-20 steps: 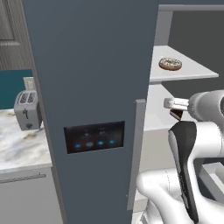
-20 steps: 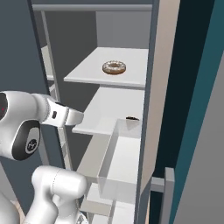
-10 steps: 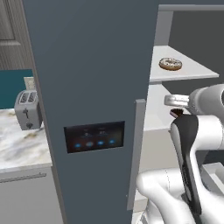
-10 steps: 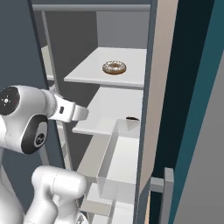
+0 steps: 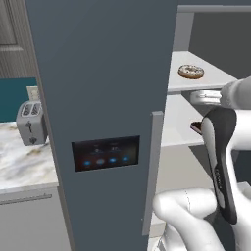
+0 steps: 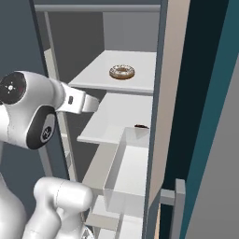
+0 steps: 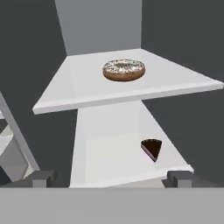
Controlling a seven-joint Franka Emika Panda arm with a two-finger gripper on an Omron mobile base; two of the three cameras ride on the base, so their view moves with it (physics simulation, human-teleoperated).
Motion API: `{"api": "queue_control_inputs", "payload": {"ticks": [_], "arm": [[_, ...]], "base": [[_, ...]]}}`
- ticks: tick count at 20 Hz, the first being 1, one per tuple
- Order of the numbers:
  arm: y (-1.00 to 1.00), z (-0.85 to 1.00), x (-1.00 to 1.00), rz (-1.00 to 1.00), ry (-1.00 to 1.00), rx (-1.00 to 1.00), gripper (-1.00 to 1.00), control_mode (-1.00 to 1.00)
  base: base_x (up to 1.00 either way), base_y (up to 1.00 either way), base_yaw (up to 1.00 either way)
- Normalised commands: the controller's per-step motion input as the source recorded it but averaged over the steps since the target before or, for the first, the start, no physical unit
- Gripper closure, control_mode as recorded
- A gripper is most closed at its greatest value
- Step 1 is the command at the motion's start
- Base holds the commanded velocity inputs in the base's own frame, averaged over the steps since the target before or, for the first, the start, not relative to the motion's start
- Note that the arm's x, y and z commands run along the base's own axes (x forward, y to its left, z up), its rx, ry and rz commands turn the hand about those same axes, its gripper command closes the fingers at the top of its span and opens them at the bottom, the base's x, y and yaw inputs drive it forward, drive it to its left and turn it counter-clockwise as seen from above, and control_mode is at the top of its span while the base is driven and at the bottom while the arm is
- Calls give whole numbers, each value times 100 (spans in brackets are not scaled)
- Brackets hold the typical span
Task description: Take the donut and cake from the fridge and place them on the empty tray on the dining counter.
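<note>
Your gripper (image 7: 112, 178) stands spread wide with nothing between its fingertips (image 7: 43, 177) — one tip rises at each lower corner of the hand view, and both sit short of the front edge of the lower shelf (image 7: 109, 148).

The fridge (image 5: 98, 98) is open; in the left base view its slate-blue door carries a black panel (image 5: 106, 153) with blue lights and a grey vertical handle (image 5: 153, 171), and the pale shelves show past the door's right edge.

The donut (image 7: 124, 70) lies on the upper shelf (image 7: 78, 87), roughly at its middle, speckled icing up; you see it too in the left base view (image 5: 190, 71) and the right base view (image 6: 122, 72).

The cake (image 7: 152, 149) is one shelf down — a dark wedge toward the right front part of that shelf, well apart from the donut; in the right base view it is a small dark shape (image 6: 140, 126) just behind a clear bin (image 6: 126, 172).

Left of the fridge door, a toaster (image 5: 30, 122) stands on a marble counter (image 5: 24, 164).
</note>
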Motion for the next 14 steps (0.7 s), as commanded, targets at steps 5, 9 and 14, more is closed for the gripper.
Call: {"api": "queue_control_inputs", "payload": {"ticks": [5,9,14], "arm": [[0,51,23,-2,5,-3,-100,-100],[-31,14,41,0,10,-7,-100,-100],[-49,1,23,6,6,-6,-100,-100]], "base": [[0,0,0],[0,0,0],[0,0,0]]}}
